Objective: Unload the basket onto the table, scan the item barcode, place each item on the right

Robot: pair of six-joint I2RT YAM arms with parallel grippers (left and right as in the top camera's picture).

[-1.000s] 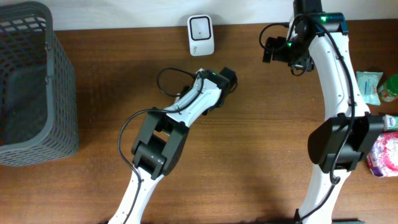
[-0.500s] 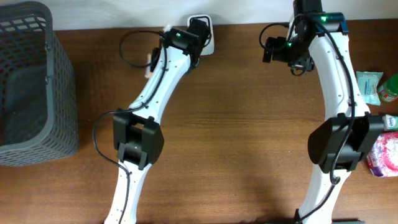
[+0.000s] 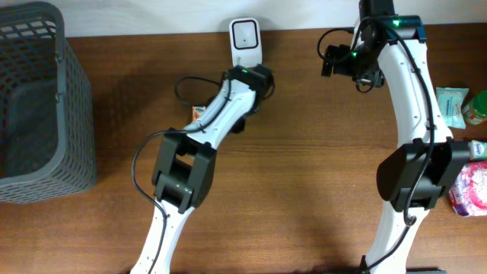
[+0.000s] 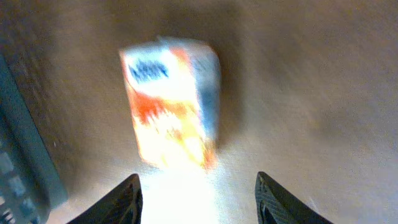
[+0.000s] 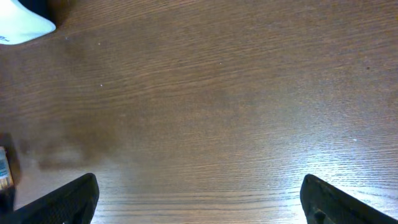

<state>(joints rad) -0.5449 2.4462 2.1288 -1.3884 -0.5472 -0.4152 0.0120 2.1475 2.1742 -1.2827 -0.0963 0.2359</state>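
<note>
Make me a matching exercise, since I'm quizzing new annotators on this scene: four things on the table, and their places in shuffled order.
Things:
1 grey mesh basket
2 white barcode scanner
3 orange carton
4 pink packet

Places:
A right edge of the table
B left edge
C far edge, centre
D left of centre, short of the far edge

Pairs: 1-B, 2-C, 3-D, 4-A

My left arm (image 3: 221, 110) stretches toward top centre, left gripper (image 4: 199, 200) with jaws apart. My right arm (image 3: 415, 84) reaches the upper right, right gripper (image 5: 200, 202) wide open.
</note>
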